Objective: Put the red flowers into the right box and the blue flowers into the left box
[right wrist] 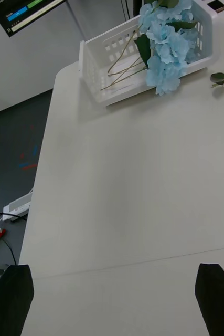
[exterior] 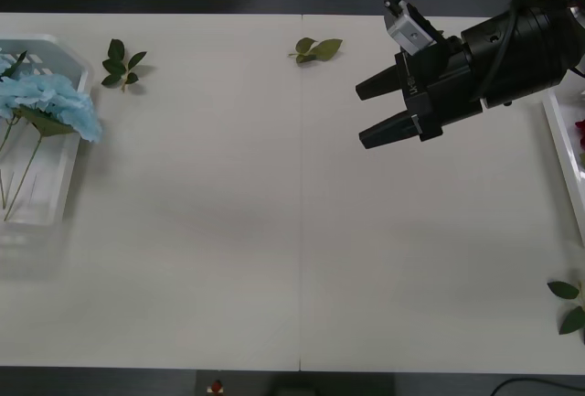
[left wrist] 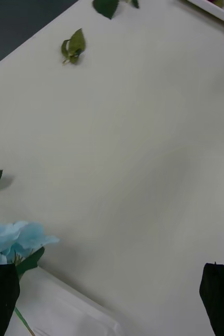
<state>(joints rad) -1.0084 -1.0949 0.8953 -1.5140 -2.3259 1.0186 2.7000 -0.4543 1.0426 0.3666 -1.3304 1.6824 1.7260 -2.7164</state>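
Observation:
The blue flowers (exterior: 50, 101) lie in the left box (exterior: 47, 206) at the table's far left, their blooms spilling over its inner rim. They also show in the right wrist view, as blue flowers (right wrist: 167, 44) in the left box (right wrist: 98, 65). A sliver of red flowers (exterior: 580, 131) sits in the right box (exterior: 559, 135) at the right edge. My right gripper (exterior: 361, 116) hangs open over the table's right half, holding nothing, its fingers (right wrist: 12, 299) apart. My left gripper (left wrist: 112, 304) is open beside the blue flowers (left wrist: 17, 241), over the left box's rim (left wrist: 64, 310).
Loose green leaf sprigs lie on the table: one (exterior: 123, 65) near the left box, one (exterior: 317, 48) at the far middle, one (exterior: 569, 305) at the near right edge. The table's far edge drops to a dark floor.

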